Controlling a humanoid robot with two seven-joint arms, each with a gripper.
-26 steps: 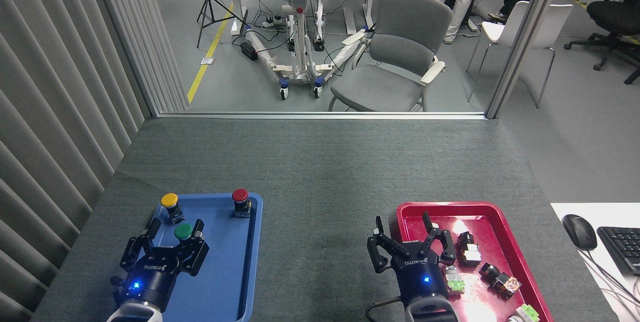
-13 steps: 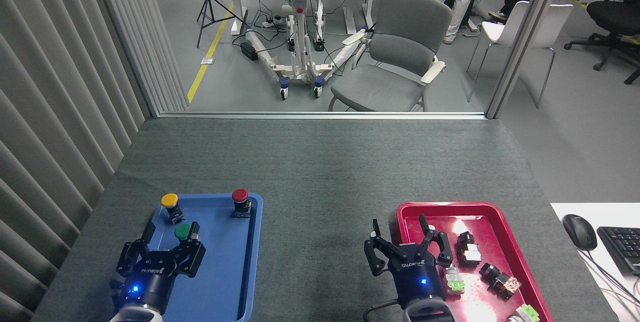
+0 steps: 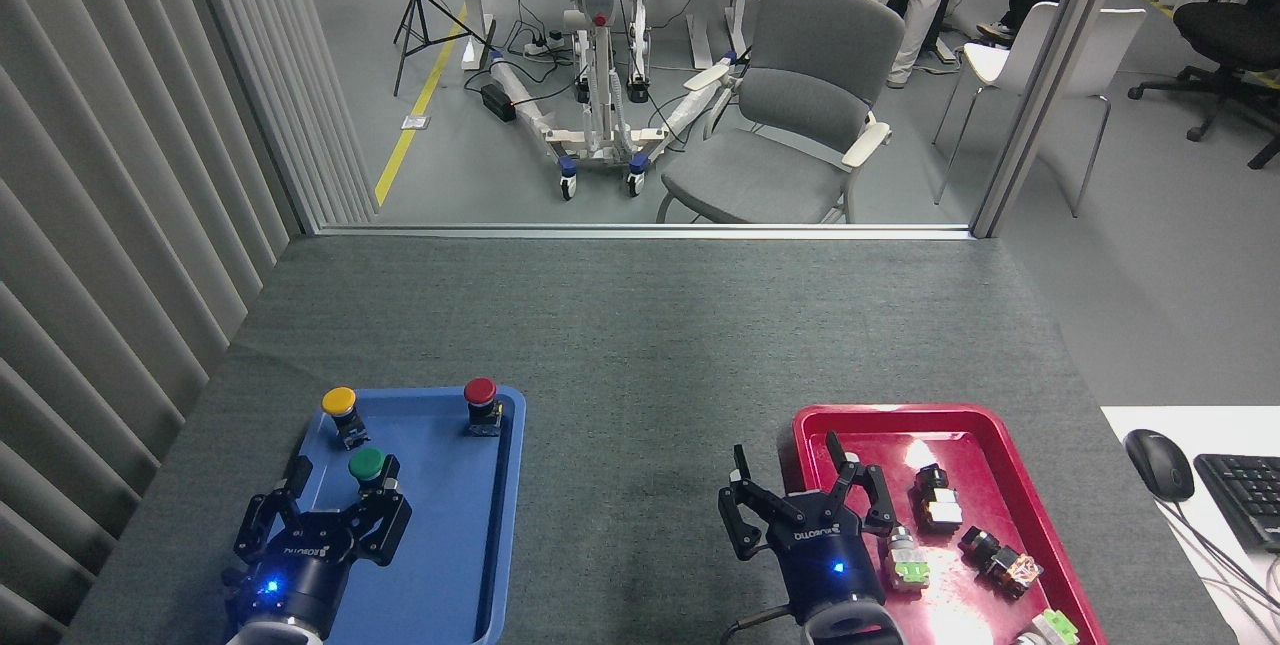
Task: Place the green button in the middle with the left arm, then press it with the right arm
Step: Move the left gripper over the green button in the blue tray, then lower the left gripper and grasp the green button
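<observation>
The green button [image 3: 366,465] stands upright in the blue tray [image 3: 508,515], toward its left side. My left gripper [image 3: 343,483] is open just behind it from the near side. One fingertip is left of the cap and the other is close by its right side; I cannot tell if either touches it. The middle [image 3: 640,395], a grey felt mat, lies between the two trays. My right gripper [image 3: 787,460] is open and holds nothing, hovering over the left rim of the red tray [image 3: 1000,417].
A yellow button [image 3: 339,402] and a red button [image 3: 480,393] stand at the back of the blue tray. Several small switch parts lie in the red tray. A mouse [image 3: 1158,463] and keyboard [image 3: 1245,495] sit at the right. A slatted wall runs along the left.
Both grippers have drawn back toward the near edge. The left one's fingertips now reach less far past the green button. The right one has also shifted slightly left. The buttons have not moved.
</observation>
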